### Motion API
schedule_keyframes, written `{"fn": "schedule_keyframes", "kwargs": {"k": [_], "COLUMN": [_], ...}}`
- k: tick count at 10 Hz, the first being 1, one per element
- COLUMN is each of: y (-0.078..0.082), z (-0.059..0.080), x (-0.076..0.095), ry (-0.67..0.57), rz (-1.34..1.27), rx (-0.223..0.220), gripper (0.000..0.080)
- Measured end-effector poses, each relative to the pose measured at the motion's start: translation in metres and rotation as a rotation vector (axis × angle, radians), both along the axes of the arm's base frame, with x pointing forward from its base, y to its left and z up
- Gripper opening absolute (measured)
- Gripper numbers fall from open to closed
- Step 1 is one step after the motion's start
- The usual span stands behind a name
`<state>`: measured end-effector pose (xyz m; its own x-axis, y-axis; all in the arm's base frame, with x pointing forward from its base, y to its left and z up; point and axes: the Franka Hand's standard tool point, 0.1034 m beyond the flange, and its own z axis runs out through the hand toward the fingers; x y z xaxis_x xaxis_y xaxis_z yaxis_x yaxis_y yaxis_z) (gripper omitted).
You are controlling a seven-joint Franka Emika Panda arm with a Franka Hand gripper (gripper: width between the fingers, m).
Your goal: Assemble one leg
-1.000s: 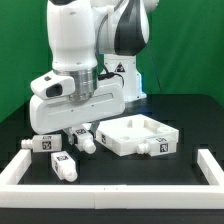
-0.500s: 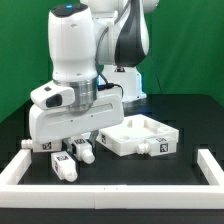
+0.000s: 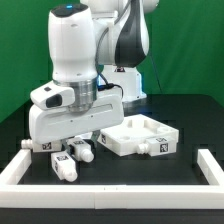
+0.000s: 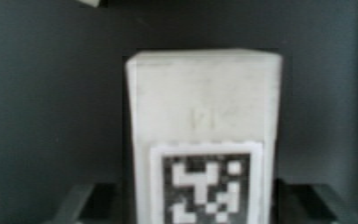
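My gripper (image 3: 80,142) is low over the black table at the exterior view's left and is opening around a leg (image 3: 84,152), a small white post with a black-and-white tag. In the wrist view this leg (image 4: 202,100) fills the middle, tag end between my dark fingers (image 4: 105,200), which are opening at its two sides; my gripper (image 4: 202,205) is centred on it. Two more legs lie close by, one (image 3: 42,145) to the left and one (image 3: 65,167) in front. The arm's body hides part of the leg to the left.
The large white square tray-like piece (image 3: 135,135) with a raised rim lies just to the exterior view's right of my gripper. A white rail (image 3: 110,190) runs along the table's front, with raised ends at left (image 3: 18,165) and right (image 3: 210,165). The robot base stands behind.
Over the last second the hand dropped lower, the leg moving with it. In the last half second nothing moved but my opening fingers.
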<state>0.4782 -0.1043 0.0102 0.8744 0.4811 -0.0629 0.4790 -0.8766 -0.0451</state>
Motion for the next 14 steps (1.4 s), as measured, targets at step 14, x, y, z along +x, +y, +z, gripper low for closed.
{"fn": "schedule_keyframes", "kwargs": {"k": [14], "y": [0.155], "z": [0.048], "x": [0.006], "ry": [-0.078], "rz": [0.028], "rx": [-0.006], "gripper": [0.0649]}}
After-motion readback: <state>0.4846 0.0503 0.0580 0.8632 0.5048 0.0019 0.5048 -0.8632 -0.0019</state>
